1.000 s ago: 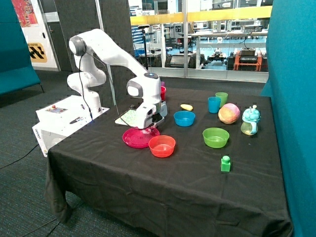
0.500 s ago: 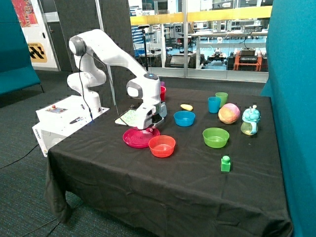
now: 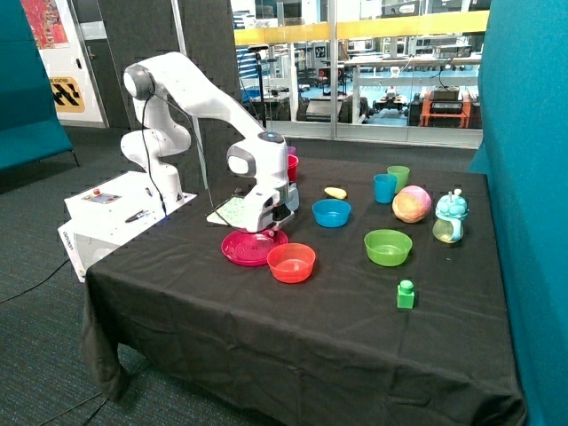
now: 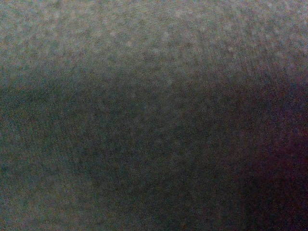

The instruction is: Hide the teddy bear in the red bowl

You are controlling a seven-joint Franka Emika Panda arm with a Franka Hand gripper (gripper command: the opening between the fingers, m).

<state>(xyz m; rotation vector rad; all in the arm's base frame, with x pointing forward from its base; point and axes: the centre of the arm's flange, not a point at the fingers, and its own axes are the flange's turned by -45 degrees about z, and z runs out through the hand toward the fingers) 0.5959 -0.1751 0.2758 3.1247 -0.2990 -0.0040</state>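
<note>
Almost nothing has moved: the gripper (image 3: 264,229) stays low over the magenta plate (image 3: 241,250), finger state unclear. No teddy bear shows; grabbing blind risks missing it, with the red bowl (image 3: 293,166) behind the hand.

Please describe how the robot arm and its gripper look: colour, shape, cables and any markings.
The arm is glossy white with rounded, thick segments and dark grey caps at the joints. A thin dark cable hangs beside it. It rises from a white base box that carries a small red button. The gripper is a white block with dark parts underneath. No markings are readable.
</note>
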